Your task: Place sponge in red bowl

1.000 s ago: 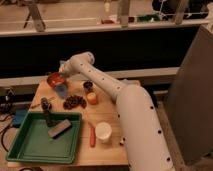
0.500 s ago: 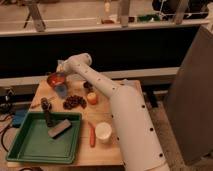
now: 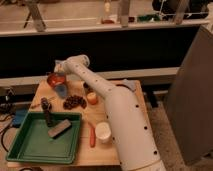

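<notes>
The end effector (image 3: 58, 70) hangs just above the red bowl (image 3: 55, 79); whether it grips the sponge, I cannot tell. Next, release into the bowl.

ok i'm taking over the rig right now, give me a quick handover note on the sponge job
Gripper: at the far left of the table, over the red bowl; the arm reaches across from the right.
Red bowl: at the far-left corner of the table, with a small blue cup just in front of it.
Sponge: I can't make it out; it may be at the gripper or already in the bowl.
Done: the arm has reached the bowl.
Left: confirm the sponge lies in the red bowl, then pull the arm back.
Also there: green tray holding a grey block, white cup.
</notes>
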Controlling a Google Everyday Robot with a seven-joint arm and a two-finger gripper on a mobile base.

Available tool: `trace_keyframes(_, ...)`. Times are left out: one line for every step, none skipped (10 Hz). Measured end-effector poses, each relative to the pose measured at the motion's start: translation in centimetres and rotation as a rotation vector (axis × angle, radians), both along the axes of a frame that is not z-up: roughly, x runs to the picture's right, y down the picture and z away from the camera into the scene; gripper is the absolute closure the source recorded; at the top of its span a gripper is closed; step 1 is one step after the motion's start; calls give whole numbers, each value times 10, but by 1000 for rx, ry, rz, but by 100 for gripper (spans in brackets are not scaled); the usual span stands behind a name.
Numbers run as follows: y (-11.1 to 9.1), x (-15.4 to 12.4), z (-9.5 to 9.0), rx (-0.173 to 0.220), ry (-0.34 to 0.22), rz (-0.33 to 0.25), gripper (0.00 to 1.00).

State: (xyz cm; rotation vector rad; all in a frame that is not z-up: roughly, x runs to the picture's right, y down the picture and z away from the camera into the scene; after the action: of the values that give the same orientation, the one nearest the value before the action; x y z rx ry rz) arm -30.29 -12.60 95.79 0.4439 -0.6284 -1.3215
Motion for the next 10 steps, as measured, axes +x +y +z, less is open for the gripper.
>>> trace_keyframes(1,-2,2,-2,-4,-6,100)
trace_keyframes(2,-5,3,-5,-7,-14,100)
trace_keyframes(3,-6,5,-9,-7,-20,100)
trace_keyframes(5,-7,8,-14,-8,-26,100)
trace_keyframes(7,-9,10,-15,-9,-31,100)
trace_keyframes(8,-11,12,-16,-10,-36,100)
trace_keyframes(9,-12,13,-15,-9,-37,100)
trace_keyframes(9,-13,14,-13,-9,-39,100)
trace_keyframes(10,-15,15,-11,-9,-44,100)
trace_keyframes(12,-17,17,-11,-10,-47,100)
